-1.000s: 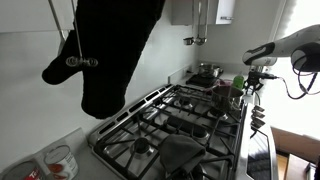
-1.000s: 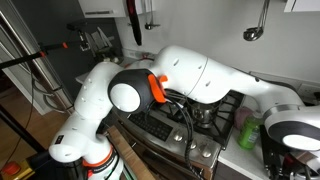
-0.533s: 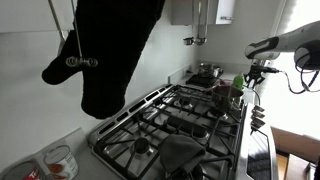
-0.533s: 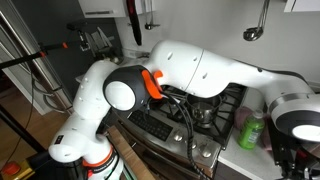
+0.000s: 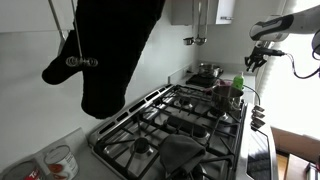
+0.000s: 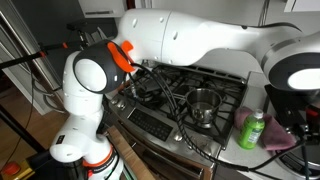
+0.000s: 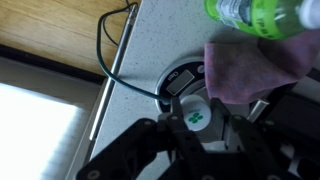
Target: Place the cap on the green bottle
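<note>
The green bottle (image 5: pixel 238 82) stands upright on the counter at the stove's far right corner; it also shows in an exterior view (image 6: pixel 251 130) and lies across the top of the wrist view (image 7: pixel 255 12). My gripper (image 7: pixel 196 120) is shut on a white cap (image 7: pixel 195 110) with a green clover mark. In an exterior view the gripper (image 5: pixel 255 59) hangs above and slightly right of the bottle, apart from it.
A shiny steel pot (image 5: pixel 207 71) (image 6: pixel 203 105) sits on a front burner of the gas stove (image 5: pixel 170 120). A purple cloth (image 7: pixel 255 70) (image 6: pixel 285 137) lies beside the bottle. A round black device (image 7: pixel 183 82) with a cable sits on the counter. A black cloth (image 5: pixel 115 45) hangs in front.
The arm has risen, lifting the gripper up from beside the bottle to well above it. In the exterior view facing the robot, the pot is now uncovered.
</note>
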{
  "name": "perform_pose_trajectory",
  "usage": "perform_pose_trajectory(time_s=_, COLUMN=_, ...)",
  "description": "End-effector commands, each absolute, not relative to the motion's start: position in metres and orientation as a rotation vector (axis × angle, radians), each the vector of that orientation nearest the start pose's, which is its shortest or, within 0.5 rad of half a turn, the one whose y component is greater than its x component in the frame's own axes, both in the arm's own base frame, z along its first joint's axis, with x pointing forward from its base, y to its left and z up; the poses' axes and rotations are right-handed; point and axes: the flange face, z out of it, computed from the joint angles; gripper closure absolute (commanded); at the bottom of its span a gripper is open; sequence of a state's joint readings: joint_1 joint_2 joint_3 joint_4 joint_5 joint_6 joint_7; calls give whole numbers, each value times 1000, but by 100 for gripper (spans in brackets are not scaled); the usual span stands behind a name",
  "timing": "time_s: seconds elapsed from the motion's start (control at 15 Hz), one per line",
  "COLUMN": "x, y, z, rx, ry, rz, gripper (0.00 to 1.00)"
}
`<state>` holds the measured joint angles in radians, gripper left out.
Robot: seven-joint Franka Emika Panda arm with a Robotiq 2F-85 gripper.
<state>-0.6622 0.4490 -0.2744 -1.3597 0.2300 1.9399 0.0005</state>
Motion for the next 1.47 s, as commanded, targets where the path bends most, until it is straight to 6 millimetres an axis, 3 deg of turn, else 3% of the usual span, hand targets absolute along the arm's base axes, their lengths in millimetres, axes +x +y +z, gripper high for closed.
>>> perform_pose_trajectory(time_s=0.0, x=451, y=-494, z=516, rx=-2844, ry=1285, rz=-325, gripper=92)
perform_pose_trajectory(time_s=0.13, x=450, y=-474, z=532, rx=-2901, ry=1183, rz=-346, gripper=92)
perform_pose_trajectory(time_s=0.33, x=454, y=-460, z=530, rx=-2967, ry=1035, rz=-346, gripper=92)
perform_pose_trajectory(time_s=0.4, x=461, y=-469, z=542, rx=-2935, ry=1106, rz=-353, gripper=67)
perform_pose_trajectory(time_s=0.67, x=460, y=-463, z=534, rx=-2950, ry=1054, rz=-340, gripper=67)
perform_pose_trajectory(time_s=0.73, x=460, y=-463, z=534, rx=-2951, ry=1053, rz=-339, gripper=92)
perform_pose_trajectory(time_s=1.13, x=468, y=-447, z=543, rx=-2936, ry=957, rz=-333, gripper=92)
perform_pose_trajectory(time_s=1.4, x=471, y=-440, z=536, rx=-2916, ry=958, rz=-210, gripper=92)
